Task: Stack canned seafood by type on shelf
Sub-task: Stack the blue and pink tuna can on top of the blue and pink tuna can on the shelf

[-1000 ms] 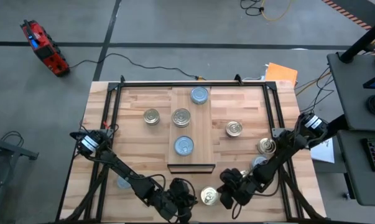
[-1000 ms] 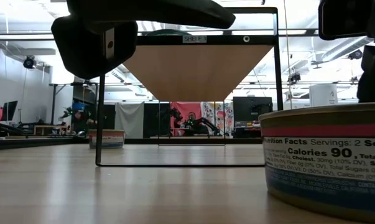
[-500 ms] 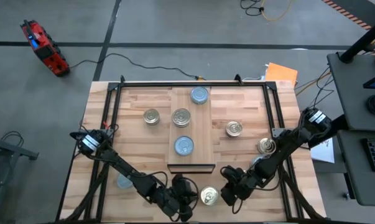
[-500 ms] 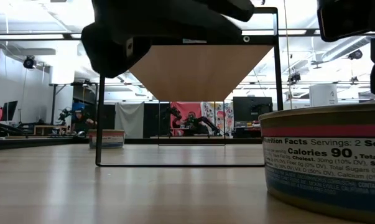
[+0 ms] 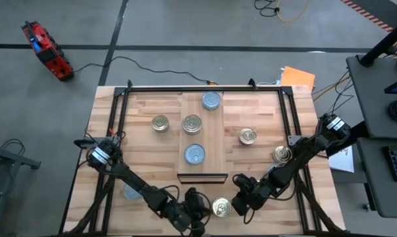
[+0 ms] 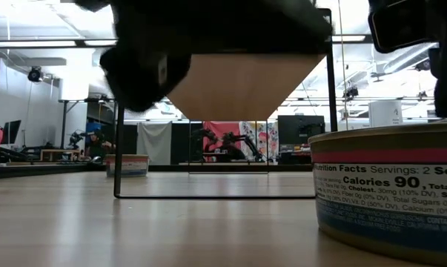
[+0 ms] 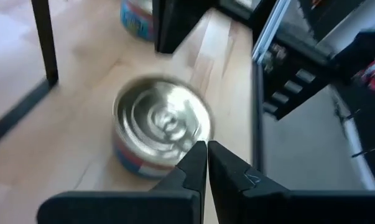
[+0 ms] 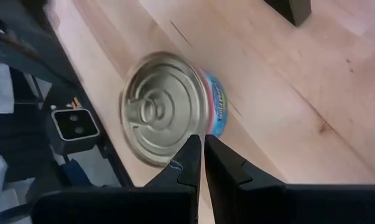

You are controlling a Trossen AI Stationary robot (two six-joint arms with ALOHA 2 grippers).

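The left gripper crept closer to the silver-topped tin (image 5: pixel 220 208) at the table's near edge; left gripper (image 5: pixel 197 204) and right gripper (image 5: pixel 238 203) flank it, jaws pinched together, holding nothing. Its label reads "Calories 90", and the shelf (image 5: pixel 201 150) frame says "SHELF 1".

This is a robotics lab or workshop. A wooden bench (image 5: pixel 139 145) stands on a bare grey concrete floor (image 5: pixel 185 26) crossed by loose cables (image 5: pixel 152 66). The low view shows an open hall with ceiling strip lights (image 6: pixel 30 44), monitors (image 6: pixel 293 130) and other robot arms (image 6: pixel 238 141) behind.
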